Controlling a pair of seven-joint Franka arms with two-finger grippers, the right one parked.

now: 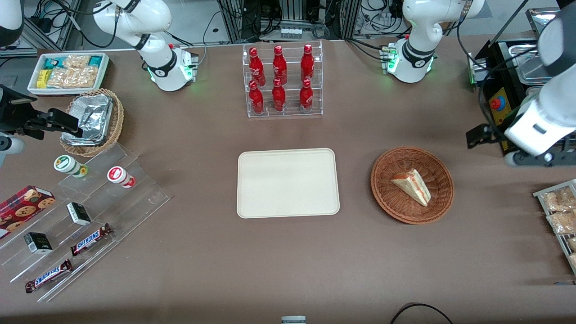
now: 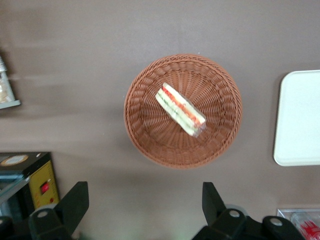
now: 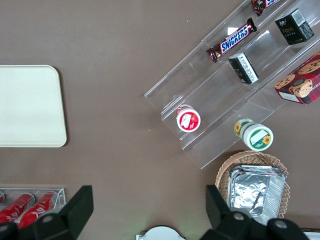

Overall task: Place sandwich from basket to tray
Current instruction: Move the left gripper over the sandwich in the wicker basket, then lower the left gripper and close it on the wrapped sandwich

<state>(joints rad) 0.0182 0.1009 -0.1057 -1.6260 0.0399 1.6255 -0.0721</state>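
Front view: sandwich (image 1: 411, 186), one wedge, lying flat in basket (image 1: 412, 184); tray (image 1: 288, 182) beside it, bare. Likely light, soft, crushable, film-wrapped and slippery; grip gently across the bread faces. Gripper (image 2: 142, 207) high above table, fingers wide apart, empty.

A robotics lab: Franka arms (image 1: 157, 49), cables, mock shop goods on table (image 1: 288, 261)

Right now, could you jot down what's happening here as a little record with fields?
sandwich: lying in the basket, not yet picked up
basket: on the table beside the tray, toward the working arm's end
tray: nothing on it
gripper: open, high above the table, apart from the basket
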